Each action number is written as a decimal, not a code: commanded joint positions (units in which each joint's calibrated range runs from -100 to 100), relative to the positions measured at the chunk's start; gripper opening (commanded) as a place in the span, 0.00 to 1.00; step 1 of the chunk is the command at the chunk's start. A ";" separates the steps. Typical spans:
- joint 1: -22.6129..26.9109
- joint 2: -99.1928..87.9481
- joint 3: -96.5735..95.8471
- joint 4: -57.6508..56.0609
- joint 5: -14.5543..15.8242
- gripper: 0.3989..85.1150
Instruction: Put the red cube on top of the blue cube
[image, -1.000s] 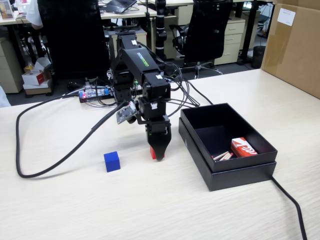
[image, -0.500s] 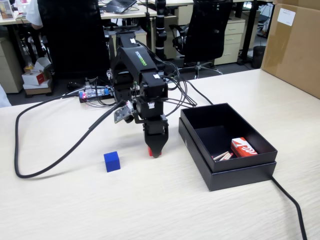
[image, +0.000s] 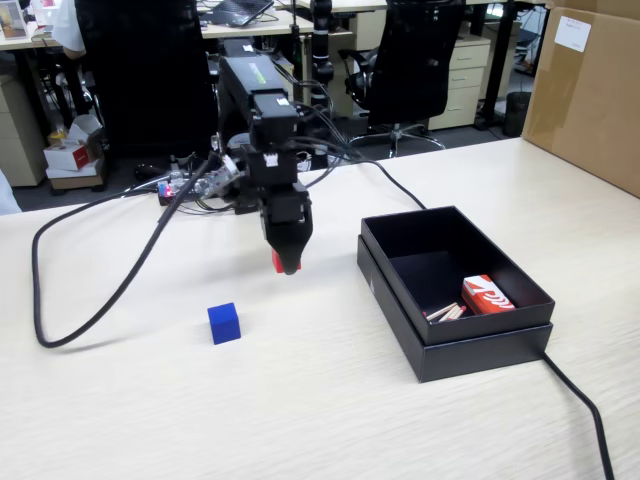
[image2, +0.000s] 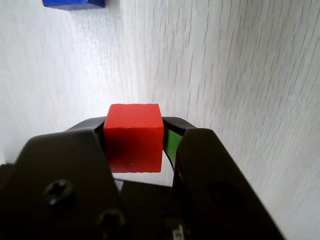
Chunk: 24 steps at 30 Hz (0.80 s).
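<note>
Office room, pale wood-grain table (image: 300, 400), arm mid-air with a cube pinched.

Gripper (image: 286, 262) points straight down, clear of the table surface, jaws clamped on the red cube (image: 279, 263); wrist view confirms it, red cube (image2: 133, 137) squeezed between both black jaws, table visible below it. Blue cube (image: 224, 323) sits on the table, lower-left of the gripper in the fixed view, well apart, nothing touching it; in the wrist view only its edge shows at the top-left corner (image2: 73, 4). Open black box (image: 470, 340) on the right of the fixed view, holding a red-and-white packet (image: 487, 295). Thick black cable (image: 90, 310) loops across the table on the left. Cardboard box (image: 590, 90) at far right.
</note>
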 joint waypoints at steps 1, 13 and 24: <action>-0.88 -6.80 1.76 -0.36 -2.10 0.00; -7.13 -3.93 13.54 -0.36 -8.64 0.00; -9.04 9.61 22.43 -0.27 -9.28 0.00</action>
